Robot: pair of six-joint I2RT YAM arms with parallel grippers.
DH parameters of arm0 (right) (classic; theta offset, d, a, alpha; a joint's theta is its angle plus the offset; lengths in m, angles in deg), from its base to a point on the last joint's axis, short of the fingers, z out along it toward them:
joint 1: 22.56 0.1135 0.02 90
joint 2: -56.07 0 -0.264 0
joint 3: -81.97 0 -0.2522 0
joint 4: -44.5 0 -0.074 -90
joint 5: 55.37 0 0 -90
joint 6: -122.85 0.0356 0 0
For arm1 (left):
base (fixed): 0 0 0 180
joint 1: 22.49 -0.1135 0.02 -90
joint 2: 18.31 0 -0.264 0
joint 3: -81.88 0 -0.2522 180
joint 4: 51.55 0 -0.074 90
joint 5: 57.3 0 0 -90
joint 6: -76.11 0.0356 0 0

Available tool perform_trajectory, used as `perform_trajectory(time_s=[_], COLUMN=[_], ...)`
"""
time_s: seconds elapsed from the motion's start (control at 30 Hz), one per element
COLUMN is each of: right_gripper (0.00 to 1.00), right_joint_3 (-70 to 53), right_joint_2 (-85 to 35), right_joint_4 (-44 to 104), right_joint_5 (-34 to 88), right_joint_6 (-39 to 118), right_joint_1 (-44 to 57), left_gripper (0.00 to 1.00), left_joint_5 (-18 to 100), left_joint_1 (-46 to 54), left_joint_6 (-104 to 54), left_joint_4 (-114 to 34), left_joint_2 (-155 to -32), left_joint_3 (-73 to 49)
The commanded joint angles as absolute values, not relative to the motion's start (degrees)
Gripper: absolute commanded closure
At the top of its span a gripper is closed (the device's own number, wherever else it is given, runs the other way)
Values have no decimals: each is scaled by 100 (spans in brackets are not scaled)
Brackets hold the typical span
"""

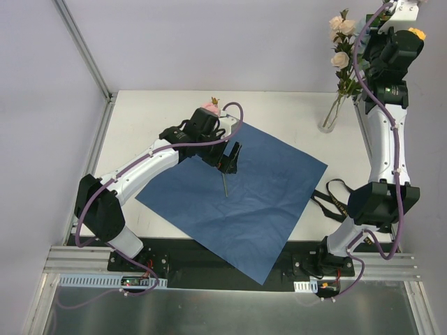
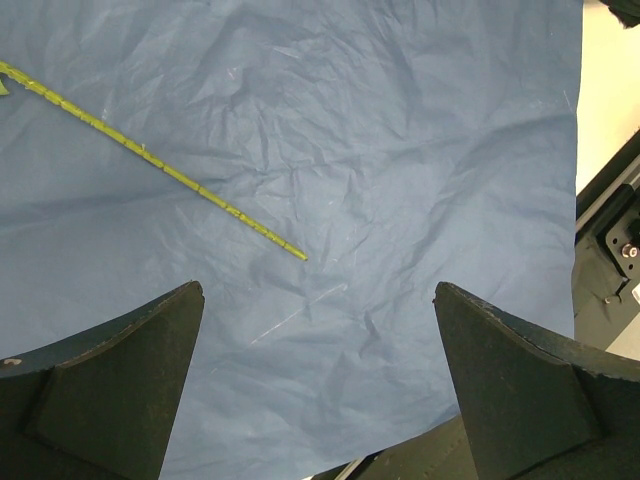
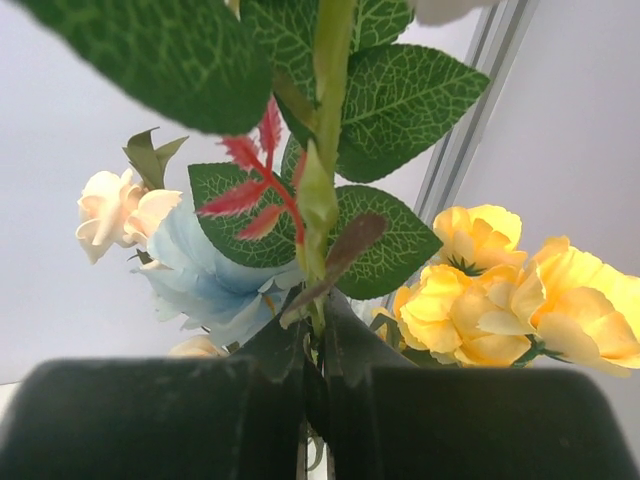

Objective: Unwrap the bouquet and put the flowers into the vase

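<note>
Had paper point(image 1: 237, 195) unwrapped flat, some flowers point(image 1: 341, 59) in vase point(image 1: 328, 120) far right, right gripper point(image 3: 318, 385) shut tight on a spray point(image 3: 322, 190) there, left gripper point(image 2: 320, 310) wide open, empty, over one stem point(image 2: 150, 160) left on paper.

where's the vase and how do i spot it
From the big blue paper in the middle, look to the far right edge, beside the right arm. The vase is the small clear glass there, the only see-through thing, with cream flowers rising from it.
</note>
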State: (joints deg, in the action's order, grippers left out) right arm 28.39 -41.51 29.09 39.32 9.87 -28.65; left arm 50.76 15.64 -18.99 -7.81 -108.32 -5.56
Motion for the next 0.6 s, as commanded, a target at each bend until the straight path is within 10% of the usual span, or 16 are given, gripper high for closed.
perform_trajectory(time_s=[0.0, 0.57], right_gripper=[100, 100], right_joint_3=[2727, 1857], right_joint_2=[-4087, -3885], right_joint_4=[3636, 3830], right_joint_5=[3718, 3744], right_joint_6=[851, 789], right_joint_1=[-2898, -2907], left_gripper=[1, 1], left_joint_5=[5221, 5317], left_joint_1=[1487, 1487], left_joint_6=[-1872, -1872], left_joint_4=[-922, -922], left_joint_2=[-10866, -10839], left_joint_3=[-570, -579])
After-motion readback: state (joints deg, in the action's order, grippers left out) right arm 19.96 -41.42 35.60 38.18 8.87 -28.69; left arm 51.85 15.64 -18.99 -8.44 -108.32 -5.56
